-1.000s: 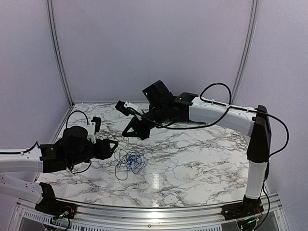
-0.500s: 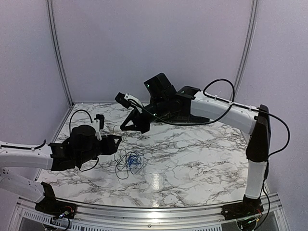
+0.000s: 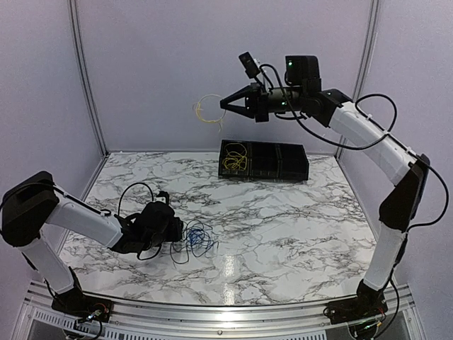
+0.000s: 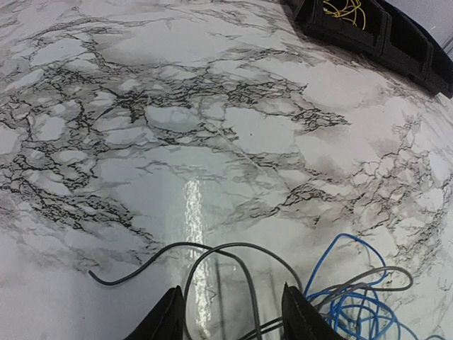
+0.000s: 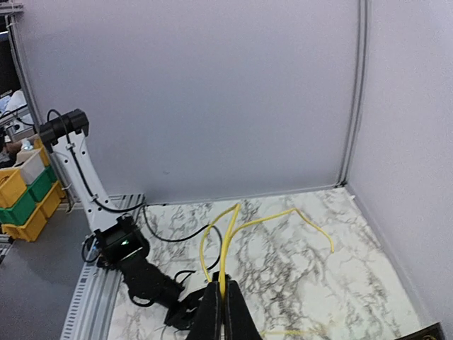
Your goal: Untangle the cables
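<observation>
— Both arms have shifted: the left gripper (image 4: 230,320) dropped to the tangle in the near-left part of the table (image 3: 297,227); the right one climbed from well above the table to high over the far edge.
— Jaws?
— Left: parted, straddling a loop of the black cable (image 4: 212,249), not pinching. The blue cable (image 4: 340,297) is knotted just beside it. The yellow cable (image 5: 222,269) dangles in mid-air, clenched in the right gripper (image 5: 223,312).
— Step?
— Yellow looks separated, probably bound for the black tray (image 3: 290,161) at the far edge, where some yellow wire lies. Next, I'd judge: left closes on black and draws it off blue slowly, or both drag together.
</observation>
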{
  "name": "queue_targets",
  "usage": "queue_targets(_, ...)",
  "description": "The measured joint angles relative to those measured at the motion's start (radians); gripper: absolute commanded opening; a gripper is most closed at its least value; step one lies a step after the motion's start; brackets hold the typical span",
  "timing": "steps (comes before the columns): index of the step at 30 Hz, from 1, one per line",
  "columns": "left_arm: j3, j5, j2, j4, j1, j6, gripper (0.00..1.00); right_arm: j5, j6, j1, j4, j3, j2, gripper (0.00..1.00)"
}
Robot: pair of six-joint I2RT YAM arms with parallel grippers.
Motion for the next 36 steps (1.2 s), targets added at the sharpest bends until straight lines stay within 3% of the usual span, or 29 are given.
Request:
queue_targets(7,0.013,0.014,-0.044,0.024,0.0,-0.022,0.52,0.081,0.05,-0.174,0.19,-0.051,0.027,0.0)
queue_targets(13,-0.041,0.032,-0.228,0.039,0.0,-0.022,0.53,0.158,0.076,-0.267,0.261,-0.087,0.154,0.0)
queue_targets(23,-0.149,0.037,-0.452,0.026,-0.009,-0.041,0.53,0.195,0.14,-0.274,0.347,-0.057,0.322,0.0)
queue_targets(36,-0.145,-0.044,-0.649,-0.151,-0.015,-0.056,0.54,0.267,0.228,-0.274,0.426,0.059,0.593,0.0)
